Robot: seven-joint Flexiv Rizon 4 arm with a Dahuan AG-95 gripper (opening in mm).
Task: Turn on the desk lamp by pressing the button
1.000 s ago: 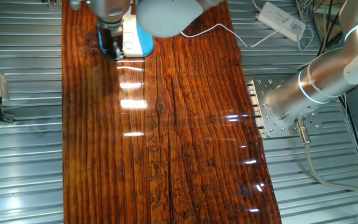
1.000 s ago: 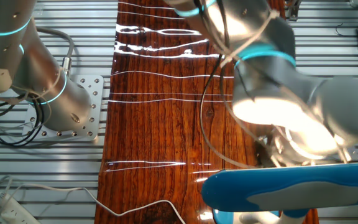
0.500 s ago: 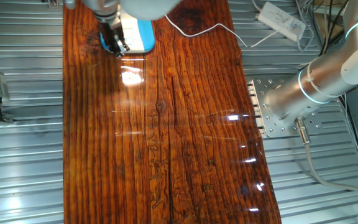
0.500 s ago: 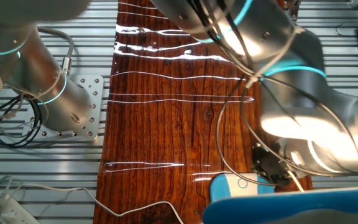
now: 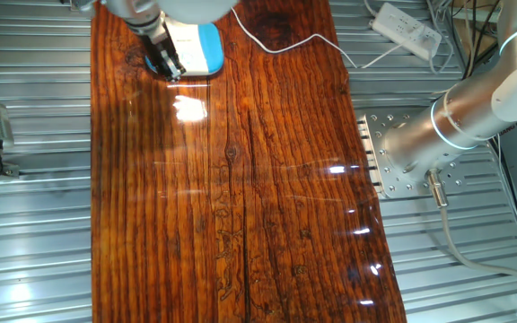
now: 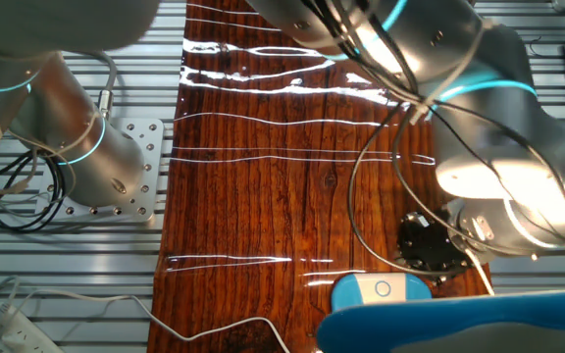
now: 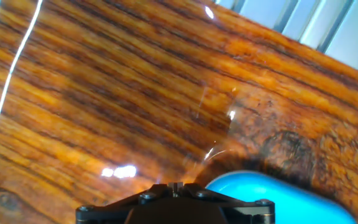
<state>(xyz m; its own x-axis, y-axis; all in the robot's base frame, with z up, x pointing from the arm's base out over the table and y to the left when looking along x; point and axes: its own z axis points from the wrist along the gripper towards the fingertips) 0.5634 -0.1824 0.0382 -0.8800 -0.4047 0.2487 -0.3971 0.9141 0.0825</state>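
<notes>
The desk lamp's blue base [image 5: 206, 49] stands at the far left end of the wooden table. In the other fixed view the base [image 6: 351, 292] shows its button [image 6: 382, 288], a small white circle, uncovered. My gripper [image 5: 172, 72] is low at the base's edge, just off the blue face. In the other fixed view the gripper [image 6: 437, 267] is right of the base and a little beyond the button. In the hand view the gripper [image 7: 174, 185] has its fingertips together, with the blue base [image 7: 272, 199] just to their right.
A white power strip [image 5: 407, 27] lies off the table on the metal bench, and its white cable [image 5: 294, 43] runs onto the table behind the lamp. A blurred blue shape [image 6: 449, 331] fills the bottom edge of the other fixed view. The arm's base [image 5: 420, 144] stands to the right.
The gripper has risen slightly at the base's edge, and the blurred blue shape has moved down in the other fixed view, so the button circle now shows there. The arm's bulk has swung away, and fewer bright reflections lie on the table.
</notes>
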